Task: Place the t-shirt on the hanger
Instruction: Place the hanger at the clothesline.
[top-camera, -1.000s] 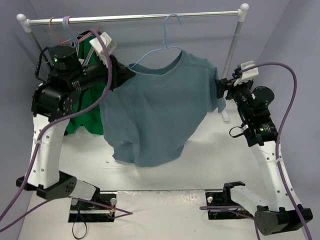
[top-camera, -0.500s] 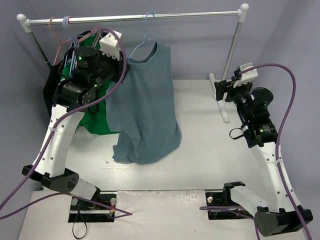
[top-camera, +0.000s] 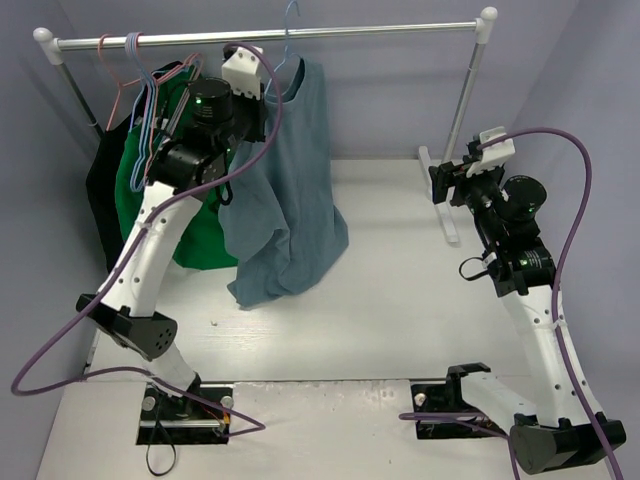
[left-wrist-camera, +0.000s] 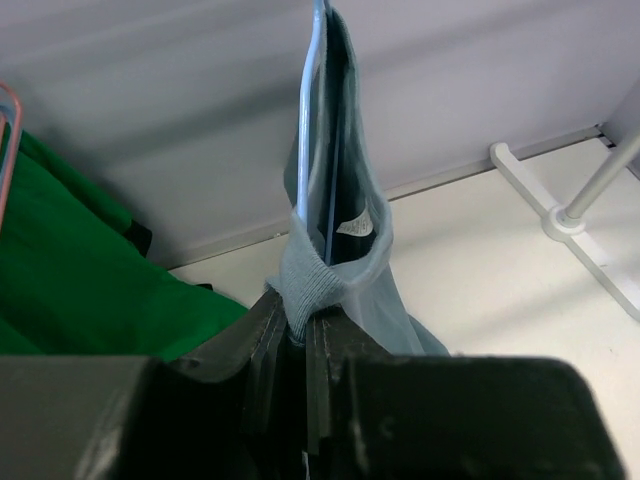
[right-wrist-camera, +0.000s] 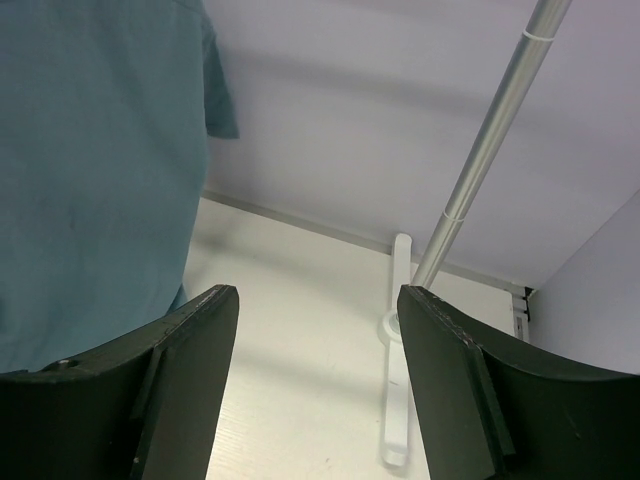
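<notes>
The grey-blue t-shirt (top-camera: 300, 180) hangs on the light-blue wire hanger (top-camera: 289, 20), turned nearly edge-on under the rail. The hanger's hook reaches rail height; I cannot tell whether it rests on the rail. My left gripper (top-camera: 268, 95) is raised high and shut on the shirt's ribbed collar (left-wrist-camera: 310, 280) at the hanger's shoulder. The hanger wire (left-wrist-camera: 312, 130) rises straight up from the jaws (left-wrist-camera: 300, 322). My right gripper (top-camera: 437, 180) is open and empty, to the right of the shirt and apart from it. In the right wrist view the shirt (right-wrist-camera: 100, 150) fills the left side beyond the gripper (right-wrist-camera: 318, 300).
A white clothes rail (top-camera: 380, 30) spans the back, with its right post (top-camera: 462, 100) and foot (top-camera: 440, 215) near my right gripper. A bright green shirt (top-camera: 190, 225), a black garment (top-camera: 100, 200) and pink hangers (top-camera: 115, 60) hang at the rail's left end.
My left arm has swung the hanger and shirt back toward the rail, turning the shirt edge-on. The right gripper, at the sleeve a second ago, now stands apart from it.
</notes>
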